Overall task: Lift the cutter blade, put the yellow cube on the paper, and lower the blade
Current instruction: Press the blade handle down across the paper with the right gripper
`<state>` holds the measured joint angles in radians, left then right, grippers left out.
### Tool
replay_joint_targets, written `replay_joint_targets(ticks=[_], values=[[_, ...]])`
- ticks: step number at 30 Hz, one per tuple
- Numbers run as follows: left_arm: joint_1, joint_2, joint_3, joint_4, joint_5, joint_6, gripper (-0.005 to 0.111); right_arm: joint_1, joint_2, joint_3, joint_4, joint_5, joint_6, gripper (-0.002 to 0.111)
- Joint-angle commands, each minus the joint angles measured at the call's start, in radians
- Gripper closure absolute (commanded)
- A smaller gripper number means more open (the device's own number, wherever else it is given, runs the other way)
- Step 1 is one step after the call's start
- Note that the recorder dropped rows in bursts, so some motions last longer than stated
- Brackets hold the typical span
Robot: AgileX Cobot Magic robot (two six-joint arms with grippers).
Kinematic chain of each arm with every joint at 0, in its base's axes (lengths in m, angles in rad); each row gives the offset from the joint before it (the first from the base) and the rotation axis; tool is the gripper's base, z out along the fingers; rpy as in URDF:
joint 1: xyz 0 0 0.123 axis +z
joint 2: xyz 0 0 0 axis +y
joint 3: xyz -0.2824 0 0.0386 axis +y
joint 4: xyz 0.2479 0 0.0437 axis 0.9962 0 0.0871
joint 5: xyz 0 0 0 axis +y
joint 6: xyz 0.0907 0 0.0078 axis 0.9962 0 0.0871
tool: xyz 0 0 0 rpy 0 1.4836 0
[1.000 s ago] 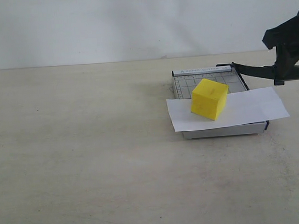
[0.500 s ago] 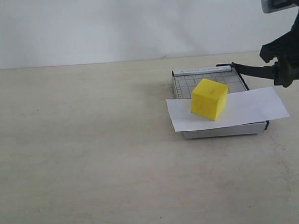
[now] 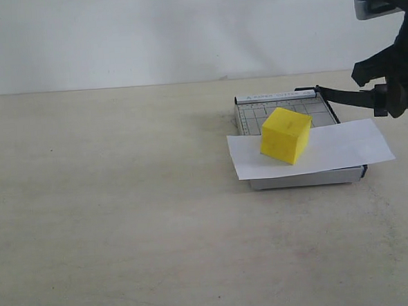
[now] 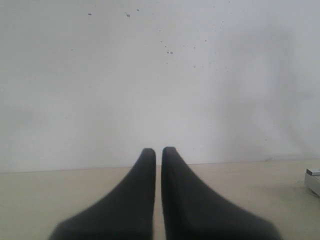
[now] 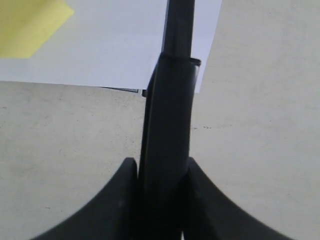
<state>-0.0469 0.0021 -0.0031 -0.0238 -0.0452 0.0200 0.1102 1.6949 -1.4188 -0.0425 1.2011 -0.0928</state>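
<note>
Your cutter blade (image 3: 346, 96) is raised. Its long axis runs from the hinge at the far right corner of the cutter board (image 3: 253, 113) out past the board's right side. The thin end is at the hinge, and the thick handle end points away from the board, lifted off its right edge. Your right gripper (image 5: 161, 167) is clamped on that handle beyond the board's right side, with one finger on each side.

The paper (image 3: 342, 144) lies across the board's near half and overhangs it left and right. In the right wrist view, the blade passes above the paper's overhanging right end. The yellow cube (image 3: 286, 135) sits on the paper near the board's middle. The board rests on the table (image 3: 124, 199).

Your left gripper (image 4: 158, 152) is outside the exterior view. Its jaws are drawn almost together with only a thin slit between them, holding nothing.
</note>
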Motion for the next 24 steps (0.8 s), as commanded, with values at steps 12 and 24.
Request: replay_joint_targets(ticks=[12, 24], values=[[0.002, -0.002, 0.003, -0.010, -0.010, 0.005, 0.102, -0.002, -0.088, 0.628, 0.043, -0.574, -0.008, 0.108], [0.002, -0.002, 0.003, -0.010, -0.010, 0.005, 0.102, -0.002, -0.046, 0.771, 0.054, -0.760, 0.016, 0.108]])
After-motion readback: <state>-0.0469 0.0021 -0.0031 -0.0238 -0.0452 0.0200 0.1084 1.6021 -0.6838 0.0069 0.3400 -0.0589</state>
